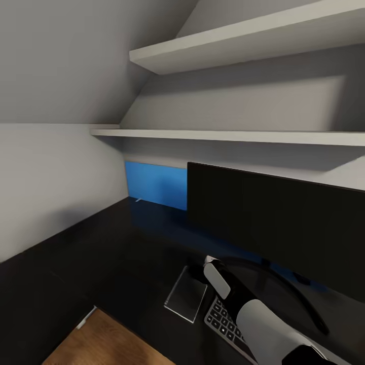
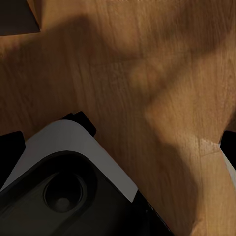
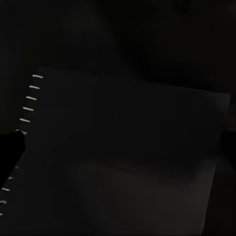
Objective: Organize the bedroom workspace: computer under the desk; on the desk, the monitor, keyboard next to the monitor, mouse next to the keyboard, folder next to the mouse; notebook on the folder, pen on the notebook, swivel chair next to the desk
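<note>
1. The keyboard (image 1: 223,322) is being seen at the near edge of the desk (image 1: 101,243), partly hidden under the right arm (image 1: 263,324).
2. The notebook (image 1: 186,294) is lying flat on the desk just beside the keyboard, close to the near edge.
3. The right gripper (image 1: 207,261) is being held over the far end of the notebook. Its fingers cannot be made out, so how far they are open cannot be told.
4. In the right wrist view, the notebook (image 3: 123,152) is being shown very dark, with its pale spiral rings along one long edge.
5. The monitor (image 1: 274,223) is standing upright behind the keyboard, toward the back edge of the desk.
6. A blue panel (image 1: 154,185) is being seen on the wall behind the desk, with two white shelves (image 1: 228,136) above it.
7. In the left wrist view, a wooden floor (image 2: 147,73) and part of the robot's base (image 2: 64,182) are being shown. The left fingers' opening cannot be told.
</note>
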You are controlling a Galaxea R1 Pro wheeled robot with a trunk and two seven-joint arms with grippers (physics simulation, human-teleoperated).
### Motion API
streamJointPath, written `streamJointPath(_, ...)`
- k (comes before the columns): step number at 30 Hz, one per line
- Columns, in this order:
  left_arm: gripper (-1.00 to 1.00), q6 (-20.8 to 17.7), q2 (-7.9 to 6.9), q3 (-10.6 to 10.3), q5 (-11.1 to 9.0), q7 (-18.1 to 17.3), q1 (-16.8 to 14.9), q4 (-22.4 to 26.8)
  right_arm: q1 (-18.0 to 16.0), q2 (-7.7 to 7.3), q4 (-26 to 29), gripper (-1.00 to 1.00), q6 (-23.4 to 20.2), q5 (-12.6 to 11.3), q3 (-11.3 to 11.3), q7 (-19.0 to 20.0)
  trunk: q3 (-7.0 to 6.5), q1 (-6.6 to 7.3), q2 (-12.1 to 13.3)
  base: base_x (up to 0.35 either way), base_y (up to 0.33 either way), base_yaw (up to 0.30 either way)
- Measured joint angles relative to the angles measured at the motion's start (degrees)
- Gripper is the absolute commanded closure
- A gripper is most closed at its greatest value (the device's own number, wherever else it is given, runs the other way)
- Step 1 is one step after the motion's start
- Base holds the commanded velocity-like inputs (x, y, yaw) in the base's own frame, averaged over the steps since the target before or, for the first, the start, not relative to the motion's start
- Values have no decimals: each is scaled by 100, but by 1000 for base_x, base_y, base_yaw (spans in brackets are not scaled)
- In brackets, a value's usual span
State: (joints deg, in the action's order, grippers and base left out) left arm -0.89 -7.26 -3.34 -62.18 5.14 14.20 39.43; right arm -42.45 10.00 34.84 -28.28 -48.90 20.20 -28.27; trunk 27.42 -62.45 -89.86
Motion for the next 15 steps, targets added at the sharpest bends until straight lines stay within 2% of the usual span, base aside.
streamJointPath(15,-100,8,3,0,1,1,0,0,3,0,-1,-100,6,-31,-4,7,-28,0,0,0,0,232)
